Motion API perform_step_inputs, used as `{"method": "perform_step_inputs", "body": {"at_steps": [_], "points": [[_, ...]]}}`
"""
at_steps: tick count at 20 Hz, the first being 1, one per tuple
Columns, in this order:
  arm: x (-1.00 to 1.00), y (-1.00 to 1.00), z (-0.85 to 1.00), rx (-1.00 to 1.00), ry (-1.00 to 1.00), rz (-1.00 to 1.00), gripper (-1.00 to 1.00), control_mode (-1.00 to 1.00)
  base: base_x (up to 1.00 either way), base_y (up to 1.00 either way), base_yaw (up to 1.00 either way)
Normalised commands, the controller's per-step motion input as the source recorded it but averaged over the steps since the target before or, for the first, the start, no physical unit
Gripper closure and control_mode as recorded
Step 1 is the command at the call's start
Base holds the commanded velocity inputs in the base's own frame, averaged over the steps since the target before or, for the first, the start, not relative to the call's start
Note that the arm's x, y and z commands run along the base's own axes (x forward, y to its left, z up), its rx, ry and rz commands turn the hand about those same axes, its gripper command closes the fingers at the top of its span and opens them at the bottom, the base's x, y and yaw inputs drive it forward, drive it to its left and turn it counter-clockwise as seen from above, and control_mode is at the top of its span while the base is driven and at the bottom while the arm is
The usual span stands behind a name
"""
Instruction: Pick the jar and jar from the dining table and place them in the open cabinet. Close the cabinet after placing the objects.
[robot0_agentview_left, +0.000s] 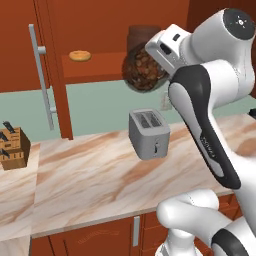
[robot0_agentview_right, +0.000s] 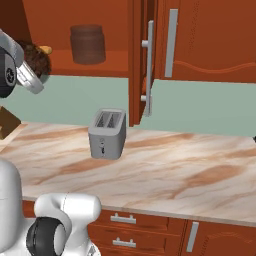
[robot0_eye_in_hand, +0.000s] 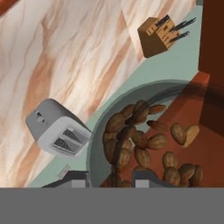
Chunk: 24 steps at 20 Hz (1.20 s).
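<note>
red-brown wood and pale green wall fill the kitchen behind my arm, with the open cabinet (robot0_agentview_left: 90, 65) showing its shelf above a marble-patterned counter (robot0_agentview_left: 90, 175). my pincer (robot0_eye_in_hand: 111, 177) is raised to shelf height, and its two dark tips sit on either side of the rounded glass jar (robot0_agentview_left: 144, 67) of brown nut-like pieces, clamped on it as far as i can judge from the hand view, where the glass and its nuts crowd right up against the tips. from the left base view the jar hangs at the front edge of the shelf, tilted, just ahead of the hand. beyond the pincer, further back on the same shelf, stands the taller dark brown jar (robot0_agentview_right: 87, 44), upright. off to the pincer's side on that shelf lies a small tan ring-shaped item (robot0_agentview_left: 80, 55), well apart from the held jar. straight below the pincer a silver toaster (robot0_agentview_left: 149, 133) stands on the counter. further along the counter, well away from the pincer, is a wooden knife block (robot0_agentview_left: 12, 147). the cabinet door (robot0_agentview_right: 142, 60) stands swung out, its long silver bar handle (robot0_agentview_right: 149, 67) facing the room, beside the shelf opening.
</note>
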Motion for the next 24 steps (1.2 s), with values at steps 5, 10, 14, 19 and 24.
{"method": "perform_step_inputs", "body": {"at_steps": [5,10,14,19,24], "points": [[0.64,0.06,0.26,0.0,0.0,0.0,1.0,-1.0,0.0,0.0,0.0],[0.54,0.02,0.21,0.0,0.0,0.0,1.0,-1.0,0.0,0.0,0.0],[0.58,0.21,0.09,0.0,0.0,-0.02,1.0,-1.0,0.0,0.0,0.0],[0.73,0.38,-0.01,-0.03,0.03,-0.03,1.0,-1.0,0.0,0.0,0.0],[0.42,0.16,0.0,-0.01,0.01,-0.01,1.0,-1.0,0.0,0.0,0.0]]}}
